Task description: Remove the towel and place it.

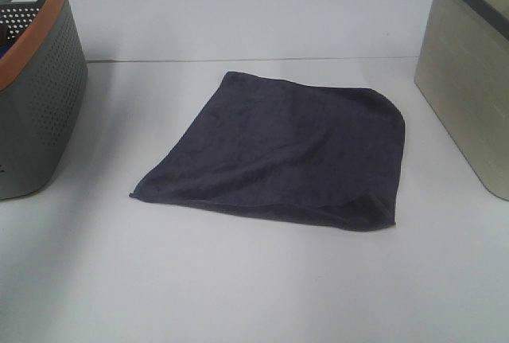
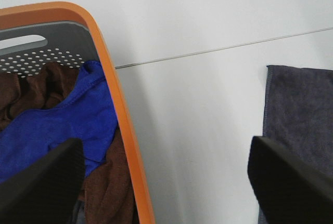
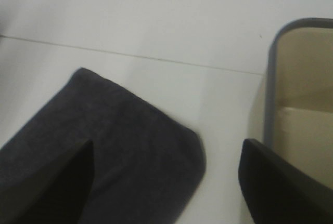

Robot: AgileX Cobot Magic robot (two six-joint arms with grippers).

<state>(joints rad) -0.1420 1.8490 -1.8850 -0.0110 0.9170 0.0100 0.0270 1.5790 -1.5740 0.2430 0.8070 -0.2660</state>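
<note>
Towel (image 1: 282,156) flat on white table (image 1: 238,279), between both baskets, corners diagonal. Left gripper (image 2: 166,182) and right gripper (image 3: 166,182): spread wide, empty, above towel edges, not touching.

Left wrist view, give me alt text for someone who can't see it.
A grey perforated basket with an orange rim holds a blue cloth lying on brown cloths. Across bare white table, the dark grey towel lies flat. The left claw is open, holding nothing.
</note>
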